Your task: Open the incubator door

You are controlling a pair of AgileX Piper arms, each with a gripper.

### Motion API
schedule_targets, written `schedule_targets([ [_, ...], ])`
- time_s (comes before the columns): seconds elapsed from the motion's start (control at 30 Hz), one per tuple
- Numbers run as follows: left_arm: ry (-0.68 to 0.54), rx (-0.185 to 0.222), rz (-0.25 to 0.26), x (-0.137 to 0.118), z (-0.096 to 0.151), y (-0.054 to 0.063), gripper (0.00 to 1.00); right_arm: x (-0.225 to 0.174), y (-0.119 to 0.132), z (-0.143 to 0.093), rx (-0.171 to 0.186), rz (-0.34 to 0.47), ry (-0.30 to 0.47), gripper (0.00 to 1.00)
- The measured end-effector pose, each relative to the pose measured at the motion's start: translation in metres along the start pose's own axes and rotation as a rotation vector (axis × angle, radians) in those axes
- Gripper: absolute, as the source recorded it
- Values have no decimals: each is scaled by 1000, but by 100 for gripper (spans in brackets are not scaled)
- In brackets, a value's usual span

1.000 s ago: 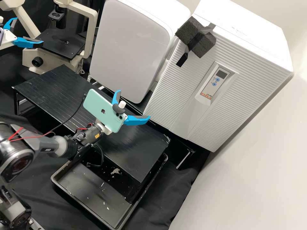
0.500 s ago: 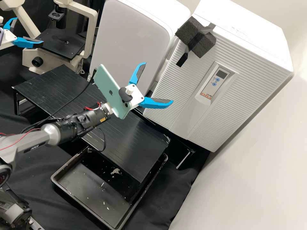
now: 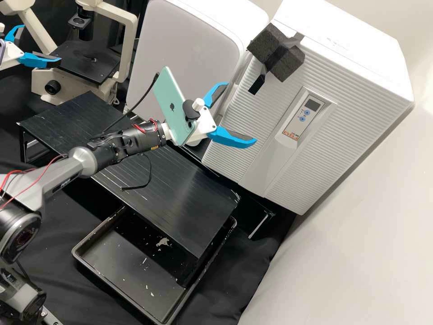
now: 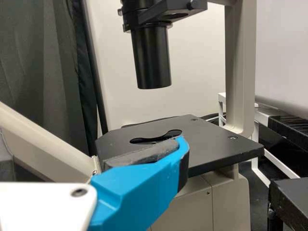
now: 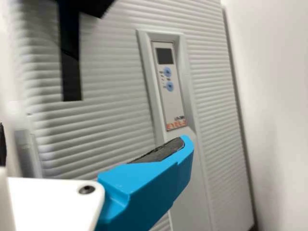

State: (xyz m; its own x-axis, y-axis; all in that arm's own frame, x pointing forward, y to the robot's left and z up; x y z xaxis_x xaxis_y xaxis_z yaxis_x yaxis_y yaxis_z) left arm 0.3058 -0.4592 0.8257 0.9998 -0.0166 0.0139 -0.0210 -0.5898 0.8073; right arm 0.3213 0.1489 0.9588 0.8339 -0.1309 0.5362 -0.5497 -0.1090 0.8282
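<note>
Right gripper [image 3: 241, 113] nearer incubator edge [image 3: 243, 83], fingers [image 3: 230, 138] spread

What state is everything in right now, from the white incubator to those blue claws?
Incubator door: shut
Display: dark
Dark foam blocks: taped onto the incubator
Right gripper: open, holding nothing
Left gripper: open, near the microscope
Black tray: flecked with pale bits
</note>
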Motion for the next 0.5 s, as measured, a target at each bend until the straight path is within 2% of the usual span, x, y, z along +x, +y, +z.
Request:
schedule_targets([
  [0.1,0,0,0,0,0,0,100,5,-6,1,1,-1,-26,100],
  [0.27,0,0,0,0,0,0,100,11,-14,4,-37,-10,-34,100],
  [0.5,0,0,0,0,0,0,100,14,-18,5,-37,-12,-40,100],
])
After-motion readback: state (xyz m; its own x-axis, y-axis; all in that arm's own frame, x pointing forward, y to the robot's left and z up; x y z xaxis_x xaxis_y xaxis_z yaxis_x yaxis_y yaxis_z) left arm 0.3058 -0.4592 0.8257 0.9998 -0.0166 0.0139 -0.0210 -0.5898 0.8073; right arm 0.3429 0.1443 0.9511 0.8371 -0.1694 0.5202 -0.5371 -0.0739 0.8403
